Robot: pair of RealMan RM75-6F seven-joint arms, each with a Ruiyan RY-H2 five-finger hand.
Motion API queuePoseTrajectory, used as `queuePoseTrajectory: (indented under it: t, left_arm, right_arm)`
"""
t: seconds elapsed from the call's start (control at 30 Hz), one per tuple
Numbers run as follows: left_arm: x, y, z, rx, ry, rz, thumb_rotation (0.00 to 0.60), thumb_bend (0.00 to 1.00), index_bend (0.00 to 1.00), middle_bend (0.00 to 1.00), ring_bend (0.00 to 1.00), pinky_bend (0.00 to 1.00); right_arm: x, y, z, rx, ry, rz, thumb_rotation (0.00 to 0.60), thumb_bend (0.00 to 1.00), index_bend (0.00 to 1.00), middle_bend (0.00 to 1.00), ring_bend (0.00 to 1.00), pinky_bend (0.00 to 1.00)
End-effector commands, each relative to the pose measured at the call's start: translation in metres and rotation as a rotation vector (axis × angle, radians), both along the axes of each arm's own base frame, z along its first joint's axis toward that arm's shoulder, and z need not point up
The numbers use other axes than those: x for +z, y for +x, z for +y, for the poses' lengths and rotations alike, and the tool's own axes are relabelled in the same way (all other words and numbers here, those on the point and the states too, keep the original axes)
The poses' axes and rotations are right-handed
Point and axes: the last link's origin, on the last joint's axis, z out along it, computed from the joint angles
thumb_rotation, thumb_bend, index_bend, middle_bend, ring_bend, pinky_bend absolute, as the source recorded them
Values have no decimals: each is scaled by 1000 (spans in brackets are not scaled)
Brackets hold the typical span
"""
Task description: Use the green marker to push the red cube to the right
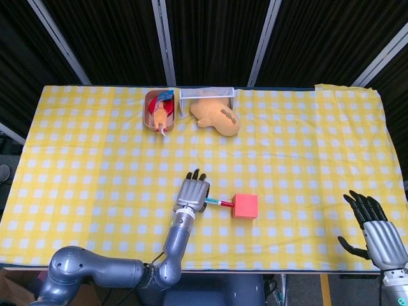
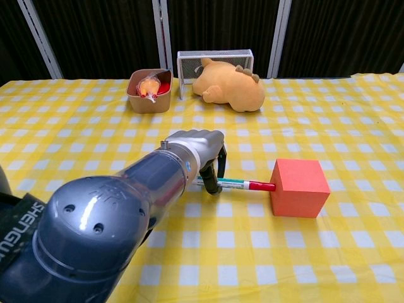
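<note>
My left hand (image 1: 194, 194) (image 2: 201, 150) grips the green marker (image 2: 235, 184) (image 1: 215, 203), held level just above the cloth. The marker's red-capped tip touches the left face of the red cube (image 1: 245, 206) (image 2: 299, 187). The cube sits on the yellow checked tablecloth right of centre, near the front. My right hand (image 1: 377, 231) hangs open off the table's front right corner, far from the cube; the chest view does not show it.
At the back stand a brown bowl (image 1: 150, 118) (image 2: 137, 100) holding a toy, a white wire rack (image 1: 205, 94) (image 2: 214, 57) and a tan plush toy (image 1: 217, 117) (image 2: 231, 87). My left forearm (image 2: 107, 227) fills the chest view's lower left.
</note>
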Motion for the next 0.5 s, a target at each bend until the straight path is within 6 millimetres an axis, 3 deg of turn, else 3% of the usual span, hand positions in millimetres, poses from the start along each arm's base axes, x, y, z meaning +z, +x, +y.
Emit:
queuePoseTrajectory:
  t: [0.03,0.23,0.5]
  left_arm:
    - [2,0,0,-3,2,11,600,463,597,146,20,116]
    - [4,-2,-1,1,-3,25,600,463,596,145,20,116]
    - [-1,10,-4,-18,-15,12,600,463,596,145,20,116]
  right_arm:
    - [0,0,0,1,0,0,600,320,0,0,0,0]
    - [0,1,1,2,0,0,600,321,0,0,0,0]
    - [0,0,0,0,-2,-1,600,320,0,0,0,0]
